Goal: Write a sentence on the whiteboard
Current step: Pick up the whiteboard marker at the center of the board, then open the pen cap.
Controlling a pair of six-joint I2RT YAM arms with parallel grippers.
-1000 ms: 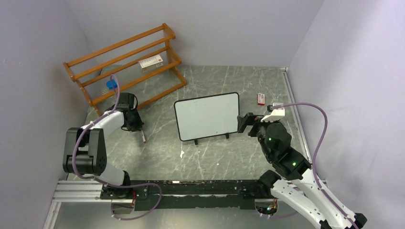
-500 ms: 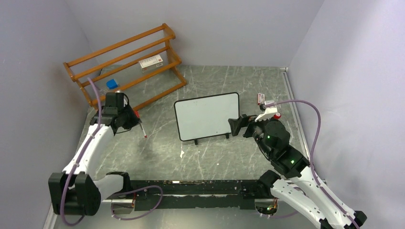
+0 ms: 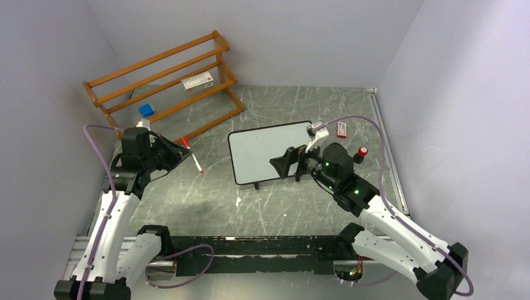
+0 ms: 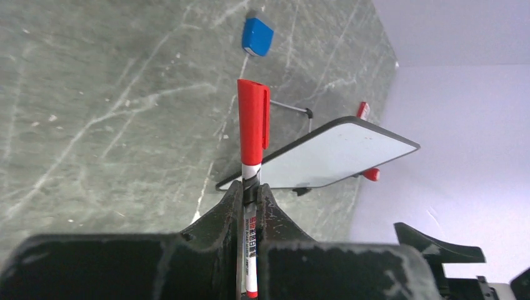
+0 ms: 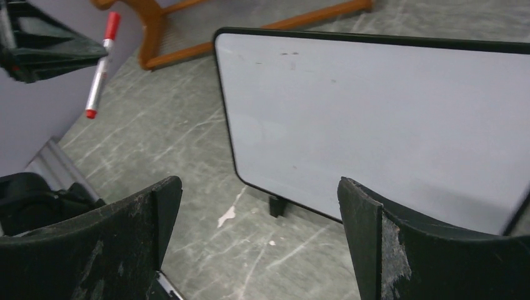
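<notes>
Red-capped marker [image 4: 253, 128] sits pinched in the shut left jaws, above the table [image 3: 212, 187] and well left of the whiteboard [image 3: 270, 152]. The whiteboard stands blank and tilted on its feet mid-table. Right jaws gape fully, holding nothing, near its lower edge. The cap looks on, I think: pressed so, it would write nothing and might topple the board.

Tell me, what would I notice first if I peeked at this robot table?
Probably the red-capped marker, pinched in the left arm's jaws over the left side of the table. Next, the blank whiteboard standing mid-table, with the right arm's jaws wide open close to its right half.
</notes>
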